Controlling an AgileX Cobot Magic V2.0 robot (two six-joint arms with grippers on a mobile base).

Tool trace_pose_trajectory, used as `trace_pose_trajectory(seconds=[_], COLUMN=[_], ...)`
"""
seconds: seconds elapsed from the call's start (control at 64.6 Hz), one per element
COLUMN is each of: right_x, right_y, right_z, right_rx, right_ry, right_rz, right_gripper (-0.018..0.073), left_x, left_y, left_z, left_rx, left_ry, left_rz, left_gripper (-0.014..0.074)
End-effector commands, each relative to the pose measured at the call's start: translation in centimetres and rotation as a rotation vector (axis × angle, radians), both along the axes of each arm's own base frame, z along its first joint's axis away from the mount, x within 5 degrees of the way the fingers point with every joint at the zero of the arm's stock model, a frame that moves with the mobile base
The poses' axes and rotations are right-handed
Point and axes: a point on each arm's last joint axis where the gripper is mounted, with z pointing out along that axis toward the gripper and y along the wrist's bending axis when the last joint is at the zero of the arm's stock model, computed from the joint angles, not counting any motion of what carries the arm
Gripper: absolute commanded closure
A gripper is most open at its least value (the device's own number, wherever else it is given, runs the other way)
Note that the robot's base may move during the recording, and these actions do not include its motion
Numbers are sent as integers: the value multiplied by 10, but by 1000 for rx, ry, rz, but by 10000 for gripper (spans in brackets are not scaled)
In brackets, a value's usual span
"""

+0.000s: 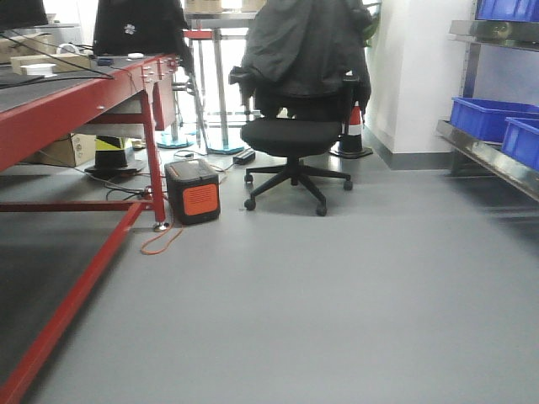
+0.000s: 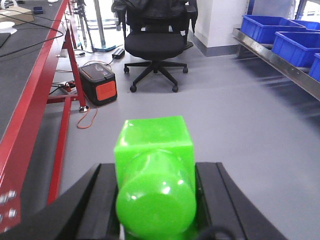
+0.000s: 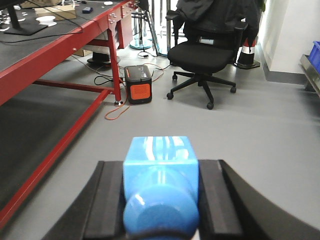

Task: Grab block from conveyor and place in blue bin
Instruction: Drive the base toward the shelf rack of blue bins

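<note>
In the left wrist view my left gripper is shut on a bright green block, a cube with a round knob facing the camera, held above the grey floor. In the right wrist view my right gripper is shut on a light blue block of the same shape. Blue bins stand on a steel shelf at the right, and they also show in the left wrist view. The conveyor is out of view. Neither gripper shows in the front view.
A red-framed bench with a dark top, cables and boxes runs along the left. A black office chair with a jacket stands ahead. An orange-and-black box with an orange cable lies by the bench leg. A traffic cone stands behind the chair.
</note>
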Motion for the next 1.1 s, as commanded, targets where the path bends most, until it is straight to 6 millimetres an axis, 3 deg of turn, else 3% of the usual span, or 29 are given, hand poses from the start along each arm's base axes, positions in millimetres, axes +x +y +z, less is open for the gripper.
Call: trace_pose_trajectory(seconds=[0.0, 1.083], right_x=[0, 0], right_y=[0, 0], right_z=[3, 3], right_rx=[3, 3], right_ry=[-21, -21], right_rz=[2, 2], right_gripper=[715, 715], left_x=[-2, -2], left_y=[0, 0], left_z=[4, 4], left_rx=[-17, -17], left_ry=[-22, -22], left_rz=[-7, -7], left_gripper=[707, 707])
